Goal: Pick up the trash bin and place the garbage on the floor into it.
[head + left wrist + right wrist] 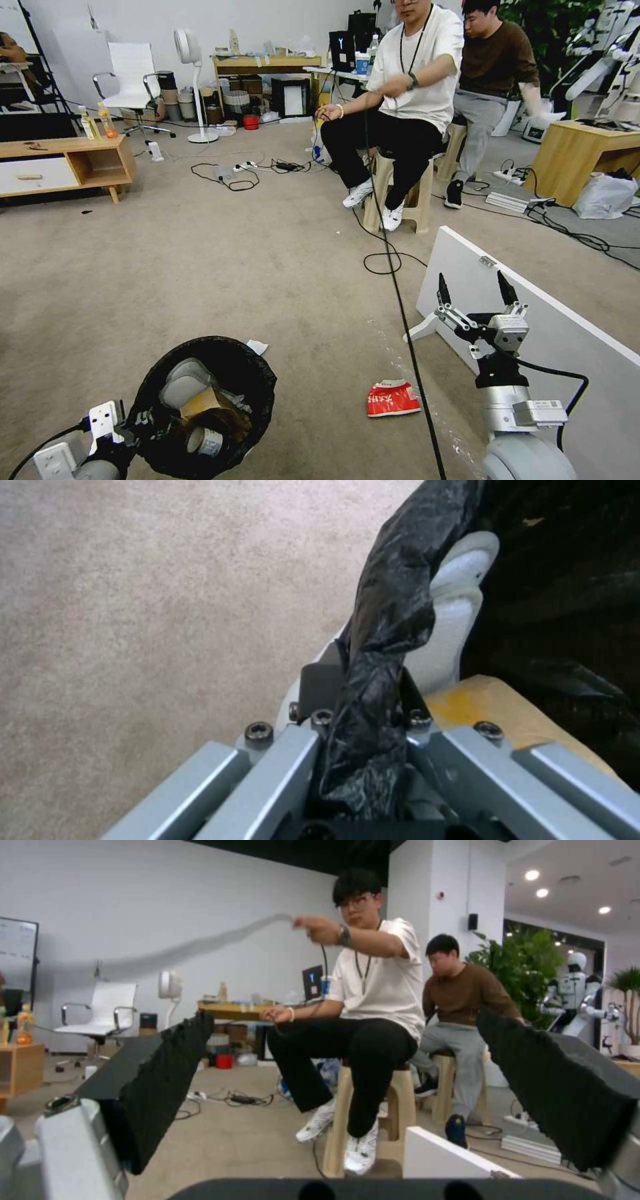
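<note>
I hold one trash bin [203,407] low at my left side: round, white-walled, lined with a crinkly black bag. My left gripper [363,705] is pinched tight on its rim, bunched glossy plastic squeezed between the grey metal fingers. Inside lie a brown paper bag [207,403] and some pale crumpled pieces. On the floor [200,267], a flat beige short-pile carpet, I count two pieces of garbage: one flattened red-and-white packet [393,399] beside a black cable [400,300], and one small white tissue [257,347] just beyond the bin. My right gripper [473,293] is raised over the carpet, its two black ridged fingers spread wide, empty.
</note>
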Motion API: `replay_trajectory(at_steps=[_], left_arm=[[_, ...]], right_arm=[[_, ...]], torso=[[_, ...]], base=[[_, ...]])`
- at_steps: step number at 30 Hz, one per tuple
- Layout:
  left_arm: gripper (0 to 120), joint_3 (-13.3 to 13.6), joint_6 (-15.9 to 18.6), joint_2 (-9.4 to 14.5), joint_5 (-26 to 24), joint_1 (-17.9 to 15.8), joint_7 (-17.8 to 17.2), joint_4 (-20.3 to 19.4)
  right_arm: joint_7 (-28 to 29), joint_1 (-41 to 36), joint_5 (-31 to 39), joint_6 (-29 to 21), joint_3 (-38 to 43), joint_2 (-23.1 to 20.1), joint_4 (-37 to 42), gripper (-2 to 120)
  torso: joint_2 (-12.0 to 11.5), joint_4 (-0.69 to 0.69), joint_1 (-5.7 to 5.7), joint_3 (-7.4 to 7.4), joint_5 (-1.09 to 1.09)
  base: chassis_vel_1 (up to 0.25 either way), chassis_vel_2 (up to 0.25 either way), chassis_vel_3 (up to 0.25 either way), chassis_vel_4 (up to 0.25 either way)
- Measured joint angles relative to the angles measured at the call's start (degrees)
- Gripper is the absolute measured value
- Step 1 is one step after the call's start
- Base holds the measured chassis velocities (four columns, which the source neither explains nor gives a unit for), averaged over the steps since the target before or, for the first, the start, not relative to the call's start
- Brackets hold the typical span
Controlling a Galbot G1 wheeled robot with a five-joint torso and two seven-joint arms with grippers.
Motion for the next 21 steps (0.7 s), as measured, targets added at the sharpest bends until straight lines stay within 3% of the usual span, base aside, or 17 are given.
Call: replay_trajectory(at_steps=[21], left_arm=[[2,0.1,-0.4,-0.1,0.1,0.1,0.0,0.1]], right_arm=[[0.3,-0.1,-0.6,0.5,-0.4,0.1,-0.4,100]], torso=[[0.0,0.0,0.0,0.01,0.0]], base=[[-0.042,0.046,0.039,-0.046]])
